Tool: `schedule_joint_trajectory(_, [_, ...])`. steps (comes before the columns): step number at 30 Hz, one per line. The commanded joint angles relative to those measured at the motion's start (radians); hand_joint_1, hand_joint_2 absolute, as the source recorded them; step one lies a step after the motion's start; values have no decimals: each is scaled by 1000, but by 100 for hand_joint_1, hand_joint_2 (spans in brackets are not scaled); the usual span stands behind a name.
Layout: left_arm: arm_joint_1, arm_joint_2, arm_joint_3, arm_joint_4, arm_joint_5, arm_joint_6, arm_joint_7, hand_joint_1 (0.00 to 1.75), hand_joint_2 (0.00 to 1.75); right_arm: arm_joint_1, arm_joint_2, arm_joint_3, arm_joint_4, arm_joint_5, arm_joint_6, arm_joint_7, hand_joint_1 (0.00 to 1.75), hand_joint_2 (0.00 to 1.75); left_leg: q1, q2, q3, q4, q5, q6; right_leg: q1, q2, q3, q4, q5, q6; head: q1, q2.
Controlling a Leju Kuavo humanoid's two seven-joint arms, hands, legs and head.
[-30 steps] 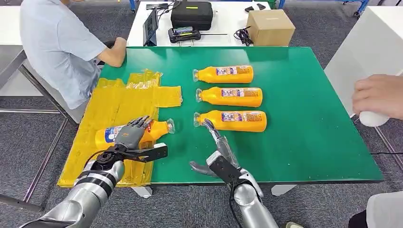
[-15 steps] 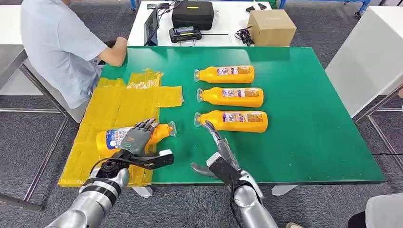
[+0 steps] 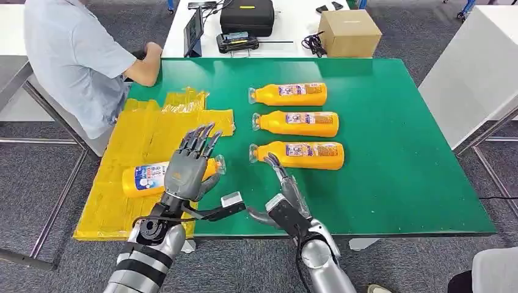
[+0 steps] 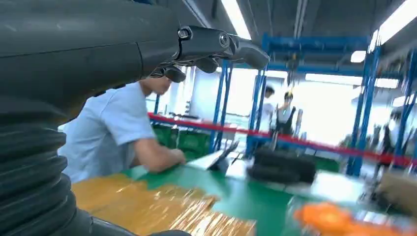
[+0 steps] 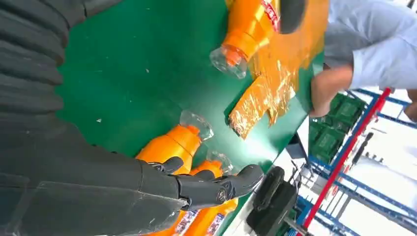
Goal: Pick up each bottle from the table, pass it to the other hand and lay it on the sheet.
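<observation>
Bright, even overhead light sharpens the head view, while the left wrist view is motion-blurred with glaring ceiling strips.

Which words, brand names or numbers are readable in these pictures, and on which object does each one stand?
None can be read.
Labels of the three bottles on the table: print too small.
Label of the bottle on the sheet: too small.
Cardboard box: no legible marking.

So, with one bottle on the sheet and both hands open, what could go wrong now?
The laid bottle has its cap end past the yellow sheet edge, on the green table; being round, it might roll off.

The left hand is well above it with fingers spread and could nudge it if lowered.

The right hand points at the nearest bottle's slim neck; a grip there may slip.
</observation>
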Motion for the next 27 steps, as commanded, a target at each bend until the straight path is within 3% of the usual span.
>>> schedule_joint_trajectory(1, [103,-68,16,-238,487,-169,-185,0,175,45,31,-134,-119,-238,126,74,0,0,0,0,0,1,-1,-1,0,-1,1,0,-1,-1,0,0])
schedule_joint_trajectory(4, [127,-92,45,-238,607,-236,-219,0,175,47,54,-175,-154,-251,97,119,0,0,0,0,1,0,-1,-1,0,0,1,0,-1,-1,0,0])
schedule_joint_trajectory(5, [147,-92,39,-242,703,-282,-208,0,175,60,60,-185,-208,-165,-4,86,0,175,0,1,4,1,-3,-1,0,0,5,1,-3,-2,0,0])
schedule_joint_trajectory(9, [186,-92,11,-244,809,-315,-215,0,175,101,45,-179,-314,-48,-68,38,0,175,-1,1,2,0,-2,-1,-1,0,2,1,-2,-2,0,0])
schedule_joint_trajectory(14, [176,-92,-24,-238,949,-359,-195,0,175,85,23,-177,-287,67,-83,54,0,175,0,-1,3,0,-3,-1,0,-1,3,0,-3,-2,0,0])
schedule_joint_trajectory(15, [178,-92,-33,-242,997,-383,-196,0,0,81,14,-174,-281,113,-107,58,0,175,0,-1,2,0,-2,-1,0,-2,3,0,-2,-2,0,0])
schedule_joint_trajectory(16, [180,-92,-36,-244,1019,-392,-194,0,0,80,10,-174,-280,124,-110,59,0,175,0,0,1,0,-2,-1,0,-1,1,0,-1,-1,0,0])
schedule_joint_trajectory(17, [190,-92,-50,-249,1063,-406,-195,0,175,76,-4,-177,-278,173,-129,66,0,175,0,0,1,0,-1,0,0,-1,1,-1,-1,-1,0,0])
schedule_joint_trajectory(27, [223,-92,-105,-275,1161,-530,-137,0,175,-1,-140,-130,-165,528,-153,243,0,175,0,2,4,0,-3,-1,0,1,4,-1,-2,-1,0,0])
